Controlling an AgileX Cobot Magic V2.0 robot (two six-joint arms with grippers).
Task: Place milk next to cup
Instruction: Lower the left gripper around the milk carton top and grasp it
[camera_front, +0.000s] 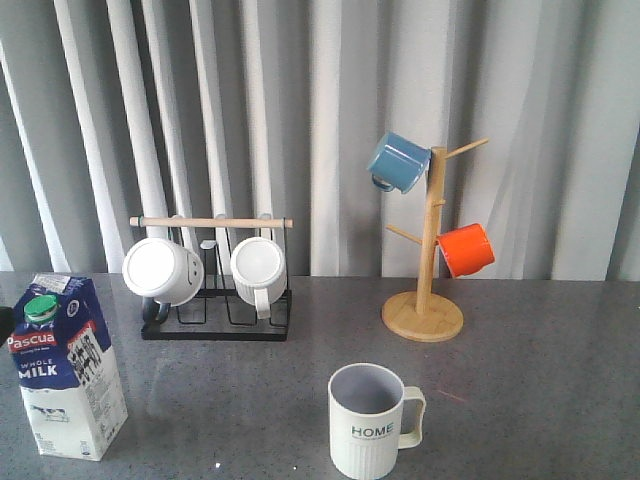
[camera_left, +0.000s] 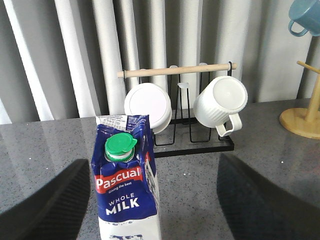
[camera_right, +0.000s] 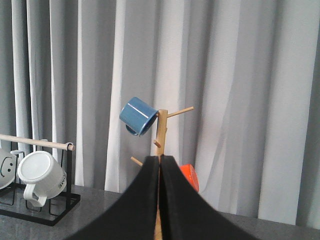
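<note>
The milk (camera_front: 65, 365) is a blue-and-white carton with a green cap. It stands upright at the front left of the grey table (camera_front: 520, 400). The cup (camera_front: 370, 420), a cream ribbed mug marked "HOME", stands at the front centre with its handle to the right, well apart from the milk. In the left wrist view my left gripper (camera_left: 152, 160) is open wide. The milk (camera_left: 127, 190) stands between its fingers (camera_left: 50, 200), nearer the left one and touching neither. My right gripper (camera_right: 160, 157) is shut and empty, pointing at the mug tree. Only the tip of my left gripper shows in the front view.
A black wire rack (camera_front: 215, 300) with a wooden bar holds two white mugs at the back left. A wooden mug tree (camera_front: 425, 300) at the back right carries a blue mug (camera_front: 398, 162) and an orange mug (camera_front: 466, 250). A grey curtain hangs behind.
</note>
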